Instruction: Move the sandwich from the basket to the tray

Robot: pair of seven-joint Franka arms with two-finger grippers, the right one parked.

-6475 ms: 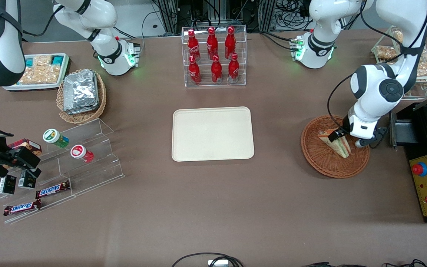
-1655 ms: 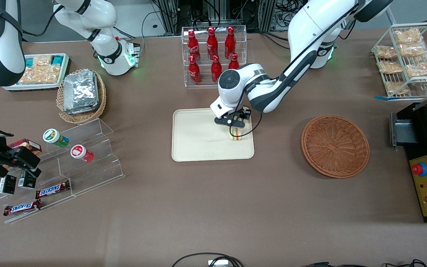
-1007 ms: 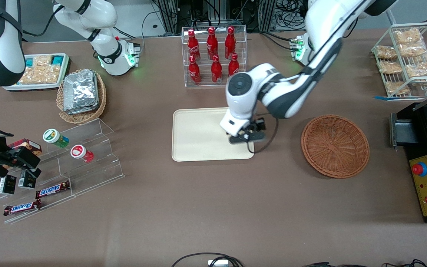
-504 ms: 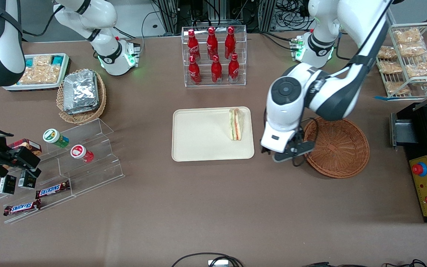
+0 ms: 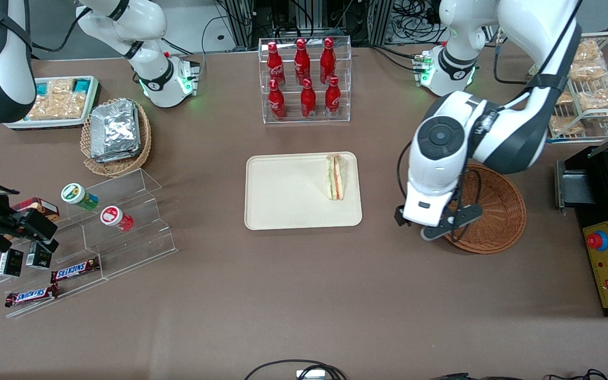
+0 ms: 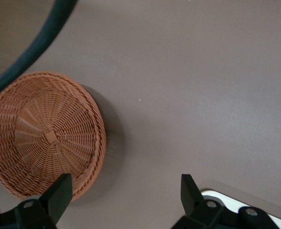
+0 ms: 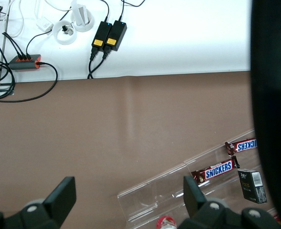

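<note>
Pale bread, soft and springy by the look of it, makes up the sandwich [image 5: 336, 177], a triangular wedge with green, orange and red filling showing along its edge. It stands on the tray [image 5: 283, 195], close to the rim at the working arm's end. I judge it light and easily crushed: the layers could slide apart under a hard pinch, so the best hold would be a gentle one across the two flat bread faces, not on the filling edge.

The tray is smooth, matte cream-beige, rectangular with rounded corners and a low rim. The basket [image 5: 494, 208] [image 6: 45, 133] is round and shallow, of reddish-brown wicker woven in rings around a spoked centre, and it holds nothing.

The hand [image 5: 441, 224] [image 6: 126, 191] hangs above the brown tabletop [image 5: 304, 295] between tray and basket, at the basket's rim, well apart from the sandwich. Its black fingers [image 6: 59, 191] are spread wide and hold nothing; the wrist view shows only bare cloth-like surface between them.

With the sandwich on the tray and the hand free, the task looks done.
</note>
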